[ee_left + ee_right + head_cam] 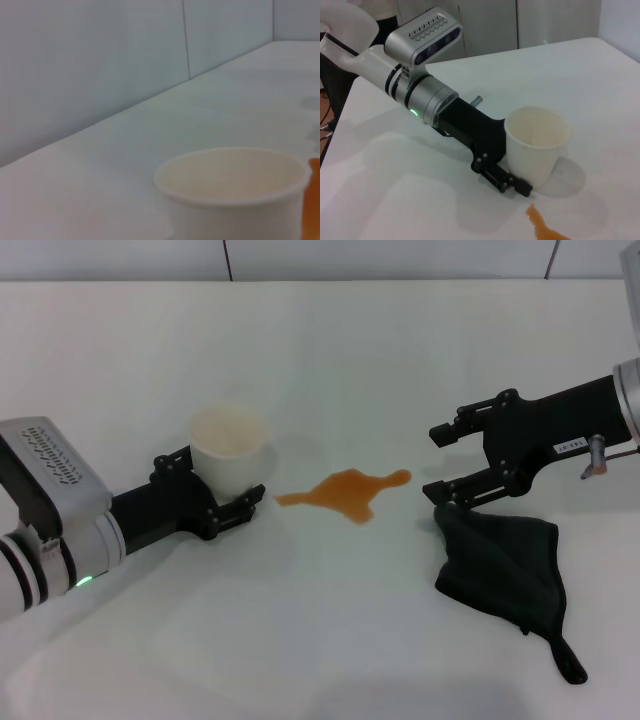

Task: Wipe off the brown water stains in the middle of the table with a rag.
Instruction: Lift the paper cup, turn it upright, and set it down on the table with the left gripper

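The brown water stains [345, 492] lie on the white table [320, 340] at its middle, an orange-brown splotch with a rounded blob toward the right. The stain's edge shows in the right wrist view [545, 229] and the left wrist view [315, 200]. The dark rag [505, 565] lies crumpled on the table to the right of the stain, its tail toward the front. My right gripper [438, 462] is open just above the rag's upper corner, the lower finger close to it. My left gripper [215, 480] is open around a white paper cup [228, 452] left of the stain.
The paper cup [537, 145] stands upright and looks empty, also seen close up in the left wrist view [235, 190]. My left arm [425, 95] reaches in from the table's left. A wall runs along the table's far edge.
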